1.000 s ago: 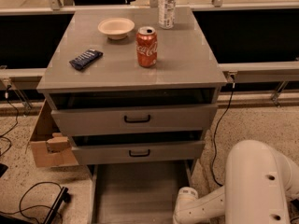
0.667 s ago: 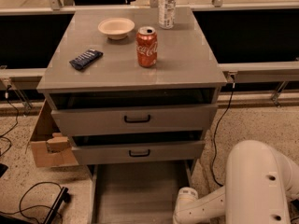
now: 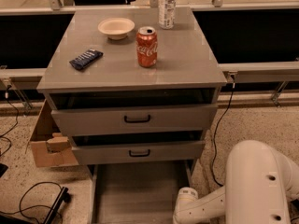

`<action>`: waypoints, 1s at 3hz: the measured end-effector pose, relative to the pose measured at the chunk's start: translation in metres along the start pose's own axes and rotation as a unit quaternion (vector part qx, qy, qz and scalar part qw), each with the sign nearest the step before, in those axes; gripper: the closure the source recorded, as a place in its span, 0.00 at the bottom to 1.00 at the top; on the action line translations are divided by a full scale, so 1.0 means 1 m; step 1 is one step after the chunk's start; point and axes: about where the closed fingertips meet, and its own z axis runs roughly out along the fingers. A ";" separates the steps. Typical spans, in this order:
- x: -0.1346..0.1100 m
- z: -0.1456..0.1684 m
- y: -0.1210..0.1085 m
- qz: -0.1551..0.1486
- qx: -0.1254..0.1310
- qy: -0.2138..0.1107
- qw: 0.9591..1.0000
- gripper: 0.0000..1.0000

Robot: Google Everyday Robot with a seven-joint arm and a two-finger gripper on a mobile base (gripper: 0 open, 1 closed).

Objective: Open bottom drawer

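Observation:
The grey cabinet (image 3: 131, 66) has three drawers. The bottom drawer (image 3: 140, 190) is pulled far out toward me. Its plain grey tray shows below the middle drawer, and its front panel and black handle are cut off by the lower edge of the view. My white arm (image 3: 252, 185) reaches in from the lower right. Its wrist (image 3: 187, 202) is at the front right corner of the bottom drawer's tray. My gripper is below the lower edge of the view and does not show.
The top drawer (image 3: 135, 119) and the middle drawer (image 3: 139, 152) each stand slightly open. On the cabinet top are a red soda can (image 3: 146, 46), a white bowl (image 3: 116, 28), a clear bottle (image 3: 167, 6) and a dark snack bar (image 3: 86, 59). A cardboard box (image 3: 49, 141) and cables (image 3: 35, 195) lie at the left.

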 end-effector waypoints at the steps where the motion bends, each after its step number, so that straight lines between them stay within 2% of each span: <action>1: 0.000 0.000 0.000 0.000 0.000 0.000 1.000 0.82; 3: 0.000 0.000 0.000 0.000 0.000 0.000 1.000 0.36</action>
